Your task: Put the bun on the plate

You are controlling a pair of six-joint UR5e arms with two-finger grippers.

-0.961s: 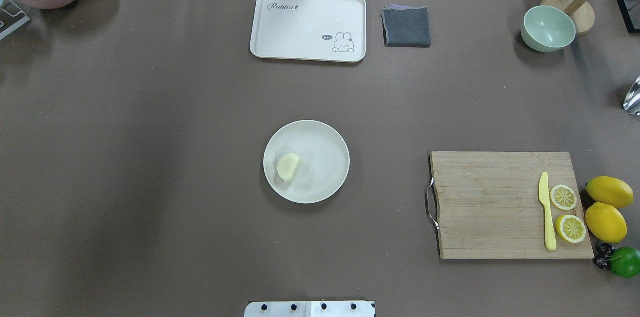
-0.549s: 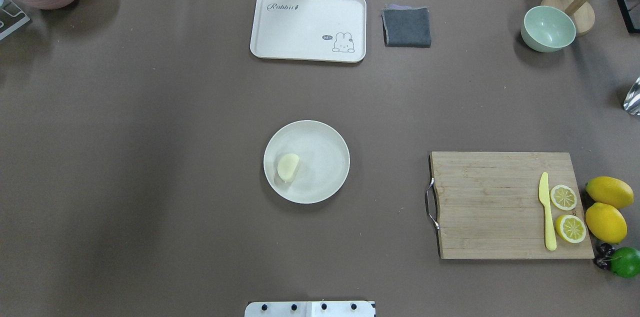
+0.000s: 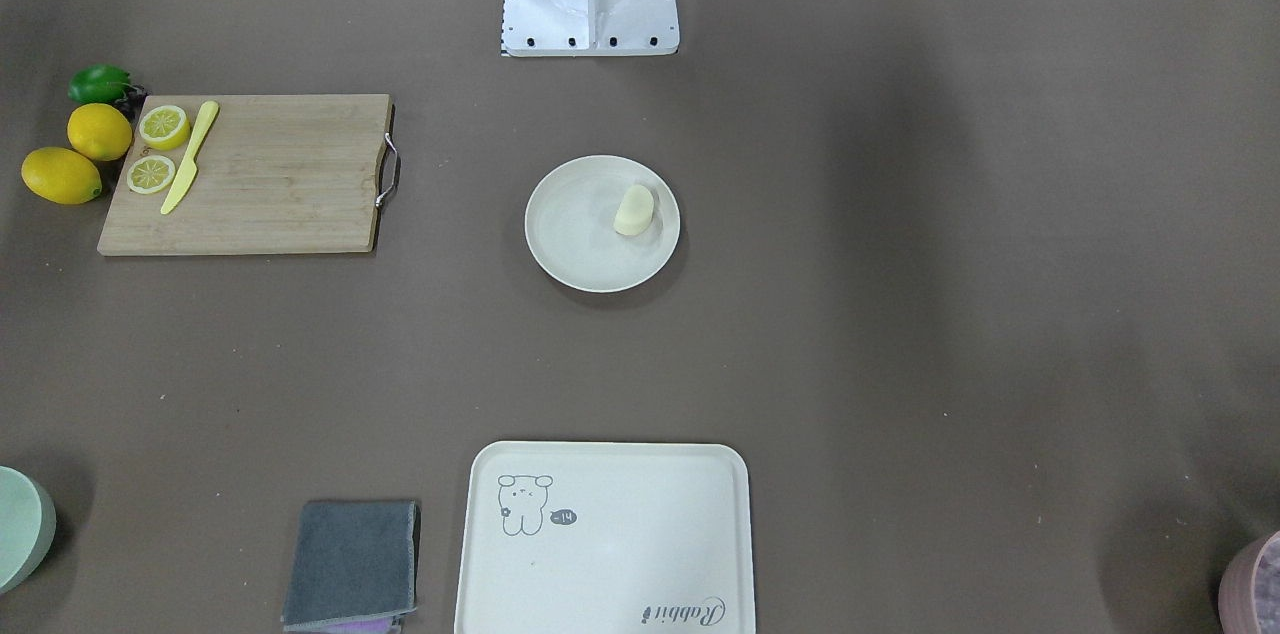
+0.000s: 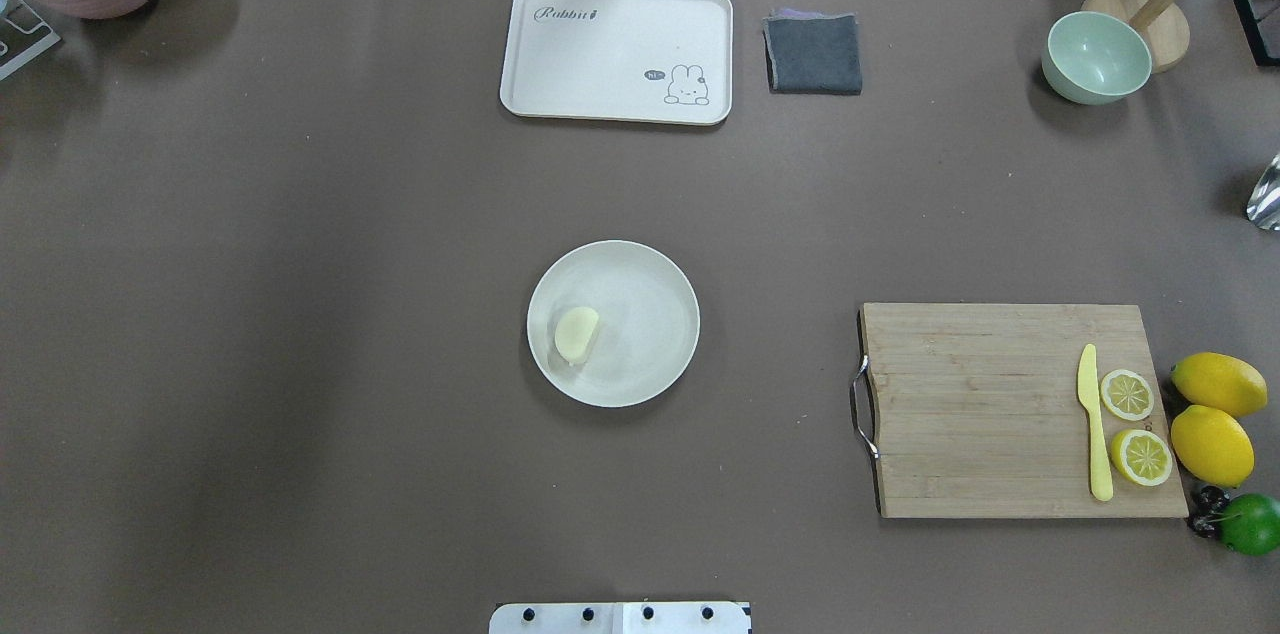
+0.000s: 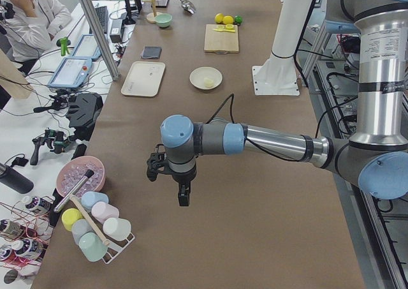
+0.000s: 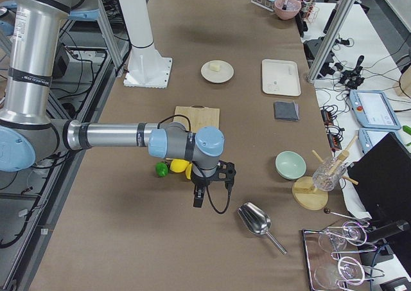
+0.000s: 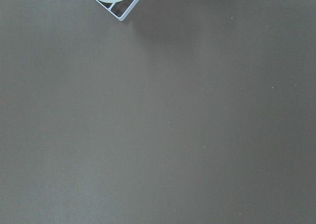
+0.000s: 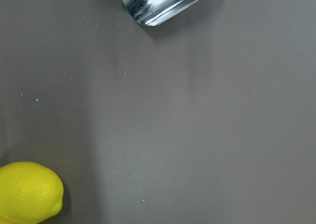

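Bun (image 4: 576,334) lies on the plate (image 4: 655,314), in the half of it nearer the robot's left, resting on the plate's floor just inside the rim; nothing touches it. Neither arm shows from overhead or from the front. I pick up the left gripper (image 5: 183,196) only in the side view from the table's left end, hanging fingers-down over bare brown table (image 5: 255,174) not far from the cup rack (image 5: 95,238) and well apart from the plate. From that angle I cannot tell how wide it is parted or whether it grips anything. Its wrist camera gives me only tabletop and a corner of the rack's white wire with part of a cup in it. The right gripper (image 6: 199,200) likewise appears only from the table's right end, pointing down just beside the lemon (image 6: 180,166) at the cutting board (image 6: 196,117) and near the metal scoop (image 6: 257,223); its opening I cannot tell either. Its wrist camera shows the lemon's end and the scoop's mouth.
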